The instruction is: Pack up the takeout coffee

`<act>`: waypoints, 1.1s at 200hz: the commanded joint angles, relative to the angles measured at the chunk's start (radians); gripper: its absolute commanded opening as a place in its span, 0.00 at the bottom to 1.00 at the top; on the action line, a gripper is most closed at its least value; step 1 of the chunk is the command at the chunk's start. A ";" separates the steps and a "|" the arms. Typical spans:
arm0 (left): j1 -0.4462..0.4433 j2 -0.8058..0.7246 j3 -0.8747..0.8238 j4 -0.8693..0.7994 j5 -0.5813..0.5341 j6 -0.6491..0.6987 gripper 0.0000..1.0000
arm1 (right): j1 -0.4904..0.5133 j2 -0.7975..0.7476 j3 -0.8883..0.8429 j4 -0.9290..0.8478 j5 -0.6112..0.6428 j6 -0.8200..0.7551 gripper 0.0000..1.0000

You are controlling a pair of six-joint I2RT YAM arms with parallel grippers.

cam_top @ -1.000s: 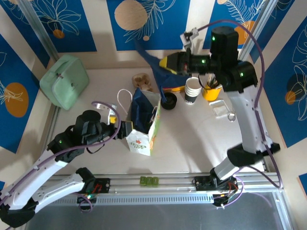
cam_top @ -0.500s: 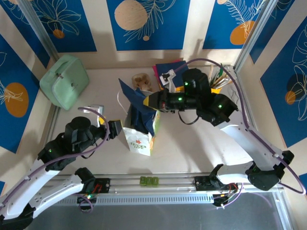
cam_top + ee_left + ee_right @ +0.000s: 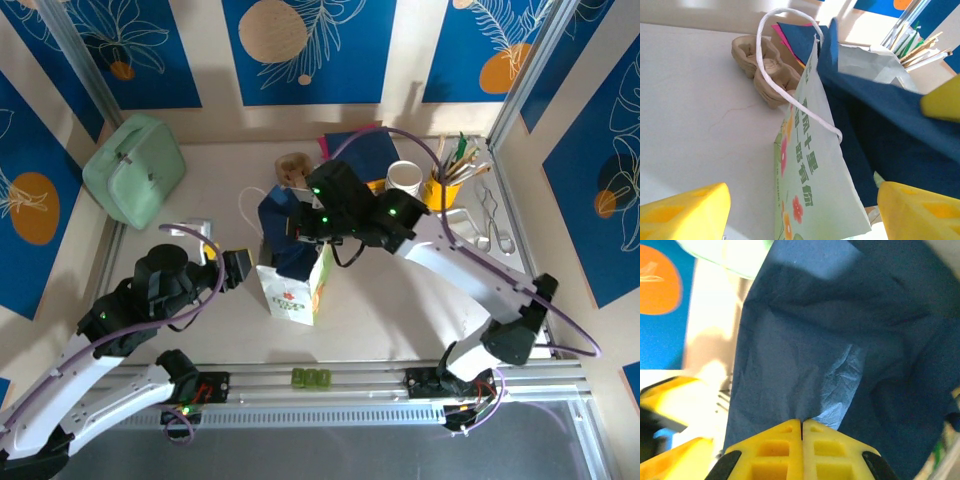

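**Tissue in bag, cup upright**

The paper bag (image 3: pixel 295 290) holds blue tissue (image 3: pixel 790 340); right fingers (image 3: pixel 782 440) together above it, left fingers (image 3: pixel 685 212) apart beside it. Behind, the white takeout cup (image 3: pixel 404 178) stands upright on the table (image 3: pixel 380 300), rim up, beside a yellow utensil pot (image 3: pixel 440 193).

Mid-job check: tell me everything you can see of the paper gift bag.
The paper bag stands upright mid-table, pale green-white with flower prints, green characters and white cord handles. Its open mouth holds dark blue paper, and the right gripper is pinched shut on that paper above the bag. The open left gripper faces its side, apart.
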 commanded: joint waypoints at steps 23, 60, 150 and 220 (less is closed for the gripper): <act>0.006 -0.023 -0.014 -0.021 -0.018 -0.016 0.77 | 0.027 0.110 0.101 -0.221 0.134 -0.078 0.00; 0.007 -0.029 -0.019 -0.026 -0.028 -0.012 0.77 | 0.059 0.194 0.191 -0.355 0.222 -0.130 0.00; 0.007 -0.045 -0.040 -0.024 -0.032 -0.018 0.77 | 0.085 0.358 0.410 -0.619 0.258 -0.183 0.00; 0.007 -0.054 -0.032 -0.031 -0.037 -0.017 0.78 | 0.096 0.380 0.558 -0.619 0.234 -0.217 0.33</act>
